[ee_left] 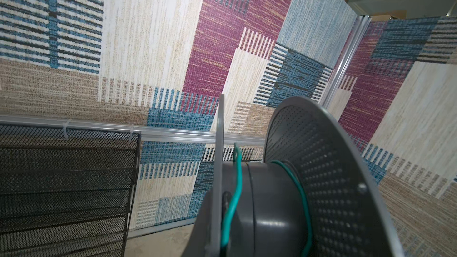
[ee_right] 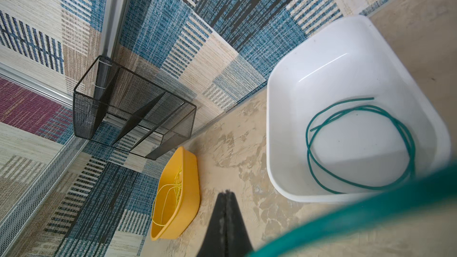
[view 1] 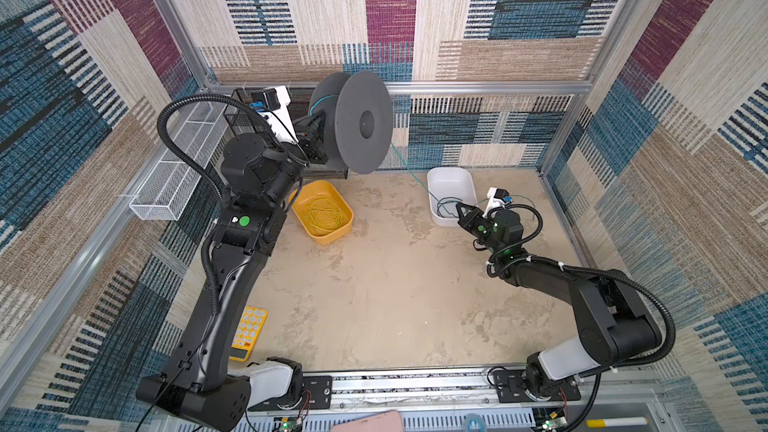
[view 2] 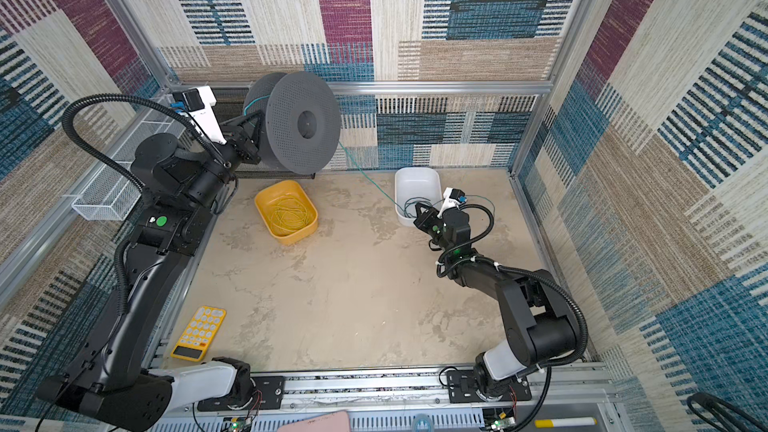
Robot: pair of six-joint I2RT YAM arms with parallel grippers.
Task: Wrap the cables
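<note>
You have a spool (view 1: 363, 122) of matt grey plastic, its flanges pitted with small holes and its hub faintly shiny. The cable (ee_right: 371, 210) wears a smooth teal sheath. The white tub (ee_right: 321, 65) is glossy, smooth plastic; the yellow tub (ee_right: 190, 194) is plastic with a duller sheen. The black basket (ee_left: 61, 181) and white tray (view 1: 174, 176) are fine metal mesh. Your table (view 1: 395, 284) looks matt, mottled and rough, the walls (view 1: 457, 14) are woven, carpet-like cloth, and the frame rails (view 1: 478, 87) are pale brushed metal.
</note>
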